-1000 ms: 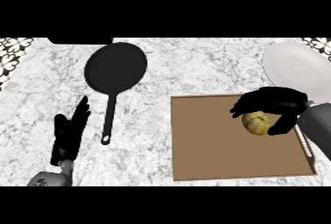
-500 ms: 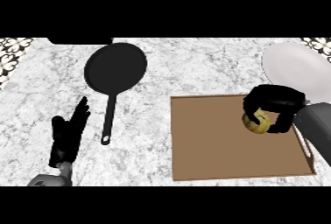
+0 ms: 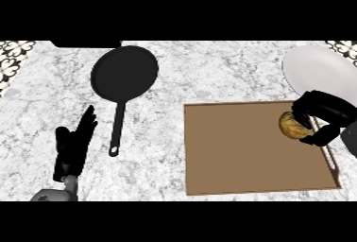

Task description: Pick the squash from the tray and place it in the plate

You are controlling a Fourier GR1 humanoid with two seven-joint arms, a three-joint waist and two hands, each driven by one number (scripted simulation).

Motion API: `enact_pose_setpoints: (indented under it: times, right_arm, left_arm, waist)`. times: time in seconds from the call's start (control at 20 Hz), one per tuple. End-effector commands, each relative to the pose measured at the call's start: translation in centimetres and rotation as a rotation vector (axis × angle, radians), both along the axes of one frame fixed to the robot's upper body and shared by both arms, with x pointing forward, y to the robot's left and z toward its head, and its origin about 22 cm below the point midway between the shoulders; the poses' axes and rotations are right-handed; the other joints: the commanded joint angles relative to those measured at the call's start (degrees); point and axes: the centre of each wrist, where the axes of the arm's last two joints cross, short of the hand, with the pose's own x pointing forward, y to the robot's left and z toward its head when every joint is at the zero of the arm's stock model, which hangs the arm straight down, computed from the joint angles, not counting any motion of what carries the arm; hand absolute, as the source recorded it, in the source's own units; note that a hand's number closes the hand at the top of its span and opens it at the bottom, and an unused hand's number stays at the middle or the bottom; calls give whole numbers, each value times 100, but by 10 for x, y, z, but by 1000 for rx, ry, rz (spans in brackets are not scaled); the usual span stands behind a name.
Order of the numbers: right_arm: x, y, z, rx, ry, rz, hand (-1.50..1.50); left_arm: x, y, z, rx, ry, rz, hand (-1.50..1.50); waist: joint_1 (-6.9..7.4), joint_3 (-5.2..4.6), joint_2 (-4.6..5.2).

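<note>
Yellow squash nearer tray edge now

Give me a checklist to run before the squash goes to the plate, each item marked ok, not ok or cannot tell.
1. Right hand curled round squash: ok.
2. Squash lifted off tray: cannot tell.
3. Plate has bare surface showing: ok.
4. Nothing between squash and plate: ok.
5. Left hand open, resting away from tray: ok.
6. Pan off the route: ok.

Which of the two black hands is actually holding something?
The right hand, curled round the yellowish squash above the brown tray. The left hand rests open, holding nothing.
</note>
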Motion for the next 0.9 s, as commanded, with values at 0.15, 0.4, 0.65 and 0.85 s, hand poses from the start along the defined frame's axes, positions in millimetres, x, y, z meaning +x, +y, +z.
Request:
enact_pose_setpoints:
  times: [0.15,0.4,0.65,0.85]
  right_arm:
    - [-12,-52,23,138,-167,-124,150]
    - [-5,-67,68,363,-312,-268,150]
    - [0,-77,81,383,-326,-424,150]
    - [14,-83,106,384,-289,-523,150]
  left_arm:
    - [2,0,10,-3,-2,3,0]
    - [-2,8,11,3,7,25,0]
    - [-9,-13,6,8,14,-4,0]
    - [10,1,22,-4,3,-19,0]
  waist:
    - [-31,13,-7]
    - [-90,10,-38]
    - [1,10,-11]
    - [95,14,23]
